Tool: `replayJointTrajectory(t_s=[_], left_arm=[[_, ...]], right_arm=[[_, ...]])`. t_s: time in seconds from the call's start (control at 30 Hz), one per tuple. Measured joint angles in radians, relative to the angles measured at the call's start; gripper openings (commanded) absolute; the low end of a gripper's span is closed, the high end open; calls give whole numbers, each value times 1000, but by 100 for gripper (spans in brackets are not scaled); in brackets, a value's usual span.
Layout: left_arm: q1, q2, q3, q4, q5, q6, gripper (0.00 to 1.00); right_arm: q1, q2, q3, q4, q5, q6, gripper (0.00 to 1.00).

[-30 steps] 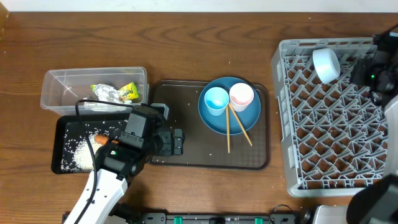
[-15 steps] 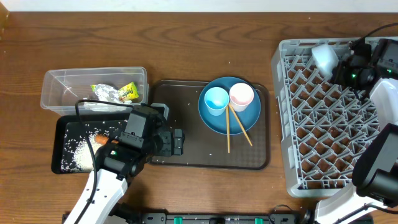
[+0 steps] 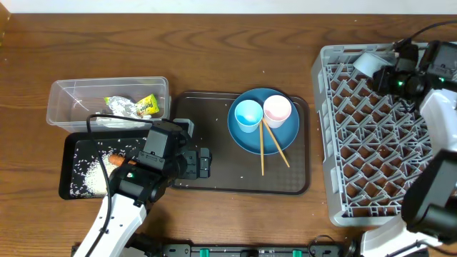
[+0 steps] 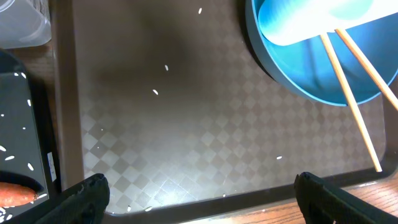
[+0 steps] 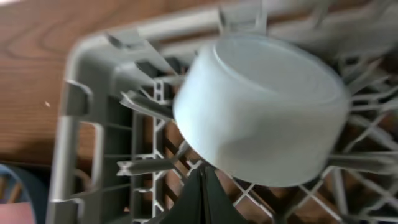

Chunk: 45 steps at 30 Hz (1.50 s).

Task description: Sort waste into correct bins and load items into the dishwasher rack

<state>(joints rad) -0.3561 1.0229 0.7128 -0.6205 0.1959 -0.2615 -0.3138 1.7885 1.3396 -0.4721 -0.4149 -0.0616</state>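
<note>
pale bowl [image 3: 365, 63], seemingly tipped, in rack [image 3: 325, 143] corner

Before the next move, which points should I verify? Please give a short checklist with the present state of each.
1. Left gripper open and empty over the brown tray: ok.
2. Right gripper shut, holding nothing: ok.
3. Bowl inside the rack, in a corner: ok, but it lies tipped.
4. Right gripper clear of the bowl: cannot tell.
5. Blue cup, pink cup, chopsticks and plate loaded: not ok, all are on the brown tray.
6. Brown tray free of rice: not ok, loose grains lie on it.
</note>
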Motion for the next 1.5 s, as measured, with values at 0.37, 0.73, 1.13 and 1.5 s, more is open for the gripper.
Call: replayJointTrajectory(t_s=[0.37,0.73,1.13,1.5], left_arm=[[0,0,0,0,0,0,98],[0,0,0,0,0,0,98],[0,0,0,0,0,0,98],[0,0,0,0,0,0,98]], right_arm=[[0,-160,1,133,132,0,1],[0,71,1,353,174,3,1],[-1,121,5,213,87,7,1],[-1,34,2,7,66,8,1]])
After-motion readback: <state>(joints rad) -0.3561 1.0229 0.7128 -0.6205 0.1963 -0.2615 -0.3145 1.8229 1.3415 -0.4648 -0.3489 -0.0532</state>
